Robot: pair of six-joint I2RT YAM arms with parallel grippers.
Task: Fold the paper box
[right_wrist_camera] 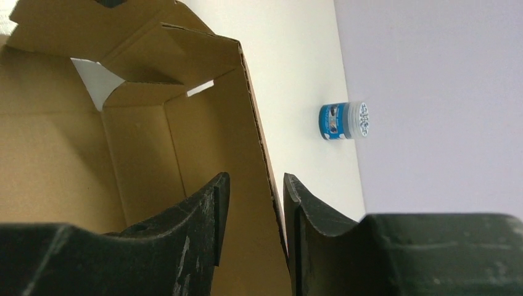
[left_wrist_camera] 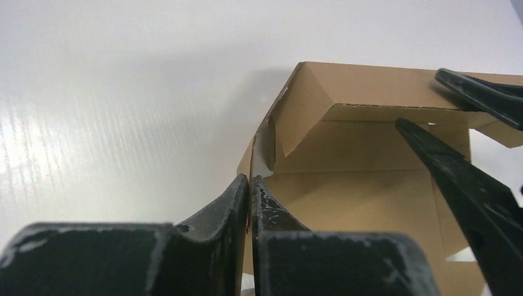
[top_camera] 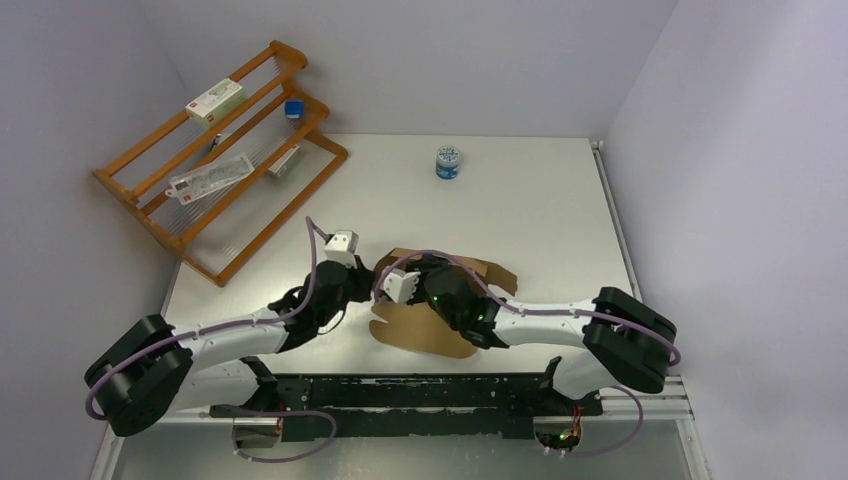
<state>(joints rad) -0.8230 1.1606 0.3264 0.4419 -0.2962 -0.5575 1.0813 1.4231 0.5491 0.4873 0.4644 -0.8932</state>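
Note:
The paper box (top_camera: 430, 335) is brown corrugated cardboard, partly folded, lying at the table's near middle between both arms. In the left wrist view its walls and a corner flap (left_wrist_camera: 370, 148) stand up, and my left gripper (left_wrist_camera: 250, 180) is shut on the thin edge of its left wall. The right arm's dark fingers (left_wrist_camera: 469, 179) reach in over the box from the right. In the right wrist view my right gripper (right_wrist_camera: 254, 185) is open and straddles a raised wall of the box (right_wrist_camera: 203, 135), which stands close to the right finger.
A blue-and-white jar (top_camera: 449, 162) stands at the back of the table, also showing as the jar (right_wrist_camera: 343, 121) beyond the box wall. A wooden rack (top_camera: 220, 160) with small white cartons (top_camera: 214, 101) leans at the back left.

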